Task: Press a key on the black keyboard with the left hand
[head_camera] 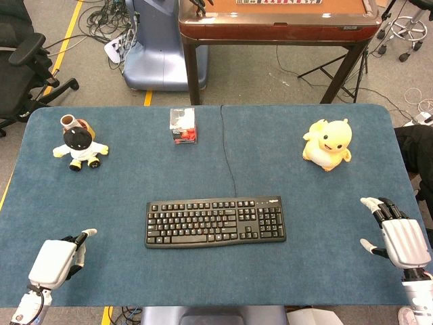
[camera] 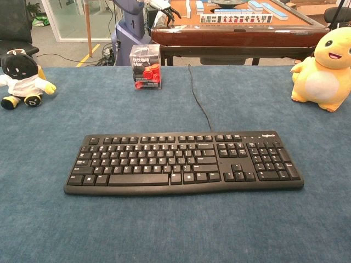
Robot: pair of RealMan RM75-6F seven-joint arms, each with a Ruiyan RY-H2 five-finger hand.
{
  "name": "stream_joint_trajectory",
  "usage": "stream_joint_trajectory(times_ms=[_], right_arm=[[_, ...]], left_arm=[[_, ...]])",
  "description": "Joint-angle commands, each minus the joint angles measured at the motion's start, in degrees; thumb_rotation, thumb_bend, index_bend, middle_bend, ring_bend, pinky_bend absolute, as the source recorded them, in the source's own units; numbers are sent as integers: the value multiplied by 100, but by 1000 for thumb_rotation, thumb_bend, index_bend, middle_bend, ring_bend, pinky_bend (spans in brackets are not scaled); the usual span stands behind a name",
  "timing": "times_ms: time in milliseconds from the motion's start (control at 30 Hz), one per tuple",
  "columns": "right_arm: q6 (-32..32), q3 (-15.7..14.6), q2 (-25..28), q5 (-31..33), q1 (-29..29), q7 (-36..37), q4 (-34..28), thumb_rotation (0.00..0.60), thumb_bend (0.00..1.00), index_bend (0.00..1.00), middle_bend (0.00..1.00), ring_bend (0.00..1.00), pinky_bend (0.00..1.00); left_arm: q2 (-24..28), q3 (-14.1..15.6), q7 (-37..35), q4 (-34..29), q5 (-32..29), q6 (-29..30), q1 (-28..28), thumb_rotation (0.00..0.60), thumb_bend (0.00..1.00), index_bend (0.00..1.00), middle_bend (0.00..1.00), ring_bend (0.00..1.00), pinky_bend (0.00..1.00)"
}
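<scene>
The black keyboard lies flat at the middle of the blue table, its cable running toward the far edge; the chest view shows the keyboard close up with nothing on its keys. My left hand hovers near the front left corner, well left of the keyboard, fingers apart and holding nothing. My right hand hovers at the front right, fingers spread and empty. Neither hand appears in the chest view.
A black-and-white plush toy sits at the back left, a yellow plush dinosaur at the back right, and a small clear box with red parts at the back middle. A wooden mahjong table stands behind.
</scene>
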Motion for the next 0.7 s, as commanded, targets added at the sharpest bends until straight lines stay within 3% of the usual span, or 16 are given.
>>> stream_joint_trajectory(times_ms=[33, 400, 500, 567, 700], right_arm=[[-30, -18, -3, -15, 16, -31, -24, 600, 19, 209, 229, 140, 466], [129, -83, 76, -181, -51, -103, -187, 600, 20, 209, 229, 141, 466], [225, -94, 103, -232, -93, -101, -221, 600, 20, 209, 229, 140, 466], [261, -93, 112, -232, -115, -109, -233, 600, 20, 209, 229, 140, 466], [276, -77, 96, -239, -113, -199, -256, 600, 20, 209, 229, 140, 466]], left_arm=[[8, 1, -23, 1, 20, 6, 24, 600, 722, 291, 563, 567, 736], [63, -14, -308, -43, 182, -8, 55, 600, 722, 308, 572, 569, 730], [122, -20, -603, -139, 165, -104, 20, 600, 722, 327, 637, 586, 786], [118, -64, -719, -190, 160, -167, -32, 600, 722, 358, 709, 634, 864], [33, -184, -933, -262, 276, -413, -269, 600, 722, 403, 840, 735, 927]])
